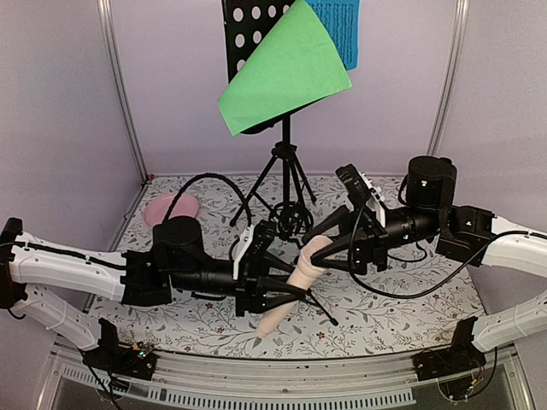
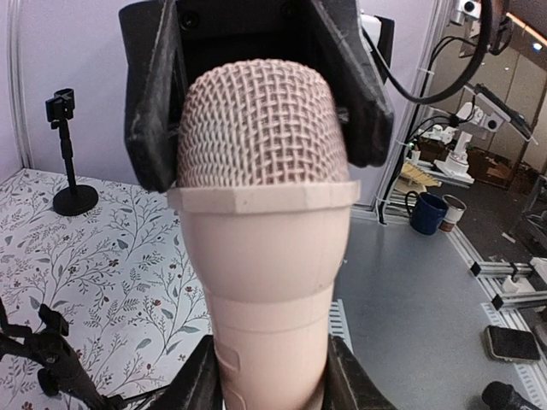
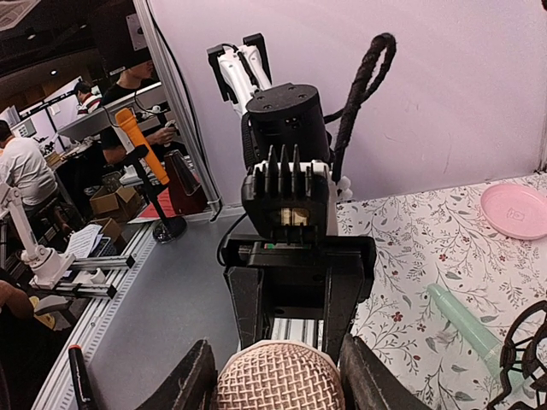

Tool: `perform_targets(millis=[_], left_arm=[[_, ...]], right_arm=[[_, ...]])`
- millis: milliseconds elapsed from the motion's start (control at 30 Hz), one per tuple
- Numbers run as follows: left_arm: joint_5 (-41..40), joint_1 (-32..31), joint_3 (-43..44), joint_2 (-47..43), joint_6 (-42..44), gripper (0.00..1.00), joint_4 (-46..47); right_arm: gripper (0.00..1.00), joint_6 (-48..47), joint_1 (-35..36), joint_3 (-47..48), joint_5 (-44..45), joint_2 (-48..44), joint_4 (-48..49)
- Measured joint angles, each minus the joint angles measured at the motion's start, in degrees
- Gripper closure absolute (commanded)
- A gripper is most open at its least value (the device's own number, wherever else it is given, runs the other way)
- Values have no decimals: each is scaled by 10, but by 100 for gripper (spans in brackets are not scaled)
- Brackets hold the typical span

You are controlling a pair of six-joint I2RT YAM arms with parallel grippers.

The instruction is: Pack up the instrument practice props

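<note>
A beige microphone [image 1: 295, 278] hangs tilted above the floral table, between my two grippers. My left gripper [image 1: 275, 297] is shut on its body, which fills the left wrist view [image 2: 269, 282]. My right gripper [image 1: 332, 248] is closed around its mesh head [image 3: 278, 384], one finger on each side. The black perforated music rack [image 1: 252, 34] stands at the back on tripod legs [image 1: 286, 184], holding a green sheet [image 1: 286, 73] and a blue sheet [image 1: 340, 30]. A mint microphone [image 3: 461, 320] lies on the table. A small black tripod [image 2: 38, 359] lies below the beige microphone.
A pink plate [image 1: 171, 207] sits at the back left of the table. A small black microphone stand with a round base [image 2: 68, 162] stands on the floral cloth. Cables loop over both arms. Metal posts frame the cell.
</note>
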Motion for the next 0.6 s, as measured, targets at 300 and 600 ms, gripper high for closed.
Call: perform_targets(millis=[300,600], left_arm=[[-14,-4,0,3,-10,90,7],[-41,-4,0,-6,-8,93,-5]], right_arm=[[34,0,0,-8,0,-7,9],[1,-2,0,-9,23,-7,12]])
